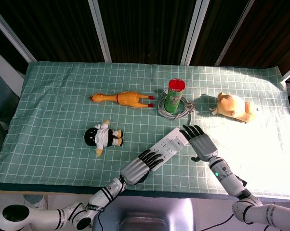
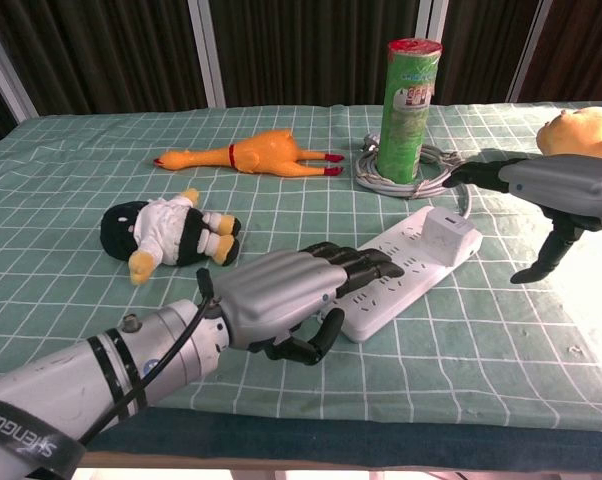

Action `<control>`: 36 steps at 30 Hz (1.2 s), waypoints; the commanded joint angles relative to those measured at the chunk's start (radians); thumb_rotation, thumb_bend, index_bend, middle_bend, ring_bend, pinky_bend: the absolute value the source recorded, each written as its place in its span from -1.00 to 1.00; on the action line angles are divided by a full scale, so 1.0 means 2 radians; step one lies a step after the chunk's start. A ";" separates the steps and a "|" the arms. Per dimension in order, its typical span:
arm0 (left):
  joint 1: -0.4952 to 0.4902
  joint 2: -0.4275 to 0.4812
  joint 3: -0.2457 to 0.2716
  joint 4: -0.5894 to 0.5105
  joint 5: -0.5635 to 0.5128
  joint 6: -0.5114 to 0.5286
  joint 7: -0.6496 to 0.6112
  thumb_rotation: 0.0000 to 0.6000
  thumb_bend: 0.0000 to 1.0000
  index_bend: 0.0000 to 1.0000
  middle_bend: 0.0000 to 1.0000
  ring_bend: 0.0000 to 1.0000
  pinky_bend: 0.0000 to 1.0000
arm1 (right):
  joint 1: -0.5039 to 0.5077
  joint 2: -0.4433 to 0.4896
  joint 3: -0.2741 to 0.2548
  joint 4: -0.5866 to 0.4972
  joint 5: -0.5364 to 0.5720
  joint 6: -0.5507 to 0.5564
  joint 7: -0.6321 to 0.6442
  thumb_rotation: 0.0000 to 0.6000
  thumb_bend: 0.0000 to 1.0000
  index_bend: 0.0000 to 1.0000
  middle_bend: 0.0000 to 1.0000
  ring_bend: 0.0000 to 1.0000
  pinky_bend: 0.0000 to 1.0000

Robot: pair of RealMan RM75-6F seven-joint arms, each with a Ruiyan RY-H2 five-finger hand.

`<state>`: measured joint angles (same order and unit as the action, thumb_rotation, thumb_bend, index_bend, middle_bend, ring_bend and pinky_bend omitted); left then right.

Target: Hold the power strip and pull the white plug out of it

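Observation:
The white power strip (image 1: 165, 147) (image 2: 413, 266) lies diagonally on the green checked cloth. The white plug (image 1: 177, 140) (image 2: 447, 233) sits in its far end, and its grey cable runs back to a coil. My left hand (image 1: 139, 166) (image 2: 279, 297) rests its outstretched fingers flat on the strip's near end, with the thumb curled at the near edge. My right hand (image 1: 199, 142) (image 2: 564, 188) hovers open just right of the plug, fingers spread, thumb pointing down, apart from it.
A green can (image 1: 174, 95) (image 2: 409, 96) stands inside the coiled cable (image 2: 421, 170) behind the strip. A rubber chicken (image 1: 124, 98) and a black-and-white doll (image 1: 104, 136) lie to the left. A yellow plush toy (image 1: 235, 107) is at the right. The table's front edge is close behind both hands.

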<state>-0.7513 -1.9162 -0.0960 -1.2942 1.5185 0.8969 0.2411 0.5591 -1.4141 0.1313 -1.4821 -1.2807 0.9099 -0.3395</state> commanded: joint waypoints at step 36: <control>-0.022 -0.036 0.020 0.064 -0.015 -0.011 -0.004 1.00 0.64 -1.00 -1.00 -1.00 -0.94 | 0.057 -0.062 -0.015 0.043 0.014 -0.002 -0.059 1.00 -0.64 -0.94 -0.95 -1.00 -1.00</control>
<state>-0.7957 -1.9887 -0.0555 -1.1655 1.4887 0.8747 0.2330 0.6686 -1.5312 0.1048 -1.4057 -1.2418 0.9006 -0.4564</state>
